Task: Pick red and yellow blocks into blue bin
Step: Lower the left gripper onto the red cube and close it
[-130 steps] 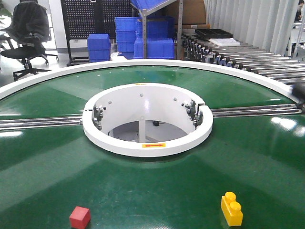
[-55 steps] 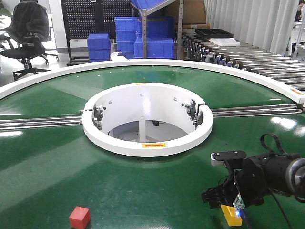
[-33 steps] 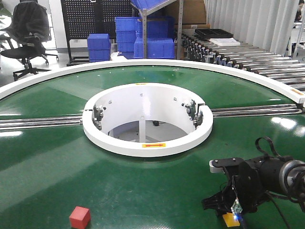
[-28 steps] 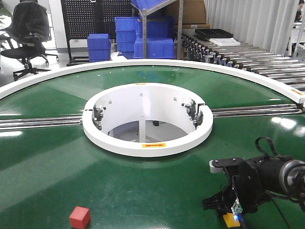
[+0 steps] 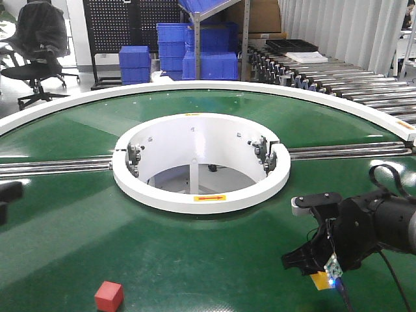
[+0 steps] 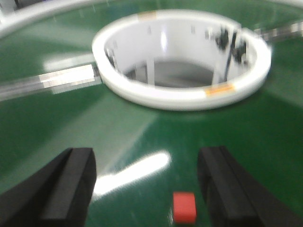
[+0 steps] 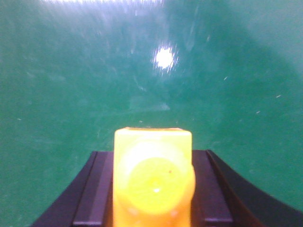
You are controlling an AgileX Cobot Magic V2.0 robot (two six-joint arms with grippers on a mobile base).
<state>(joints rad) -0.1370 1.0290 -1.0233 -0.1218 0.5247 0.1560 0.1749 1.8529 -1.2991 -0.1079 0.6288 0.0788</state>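
Right wrist-mounted view: the yellow brick is squeezed tight between the two black fingers of the right pincer. It has come up a little off the green surface, so the grab looks good. The red cube lies on the surface, between the wide-open, empty left pincer fingers, nearer one side.

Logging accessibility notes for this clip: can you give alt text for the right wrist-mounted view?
A yellow plastic toy brick, one round stud facing the camera, is held between the two black fingers of the right end effector. Behind it stretches a shiny green belt surface with one bright glare spot.
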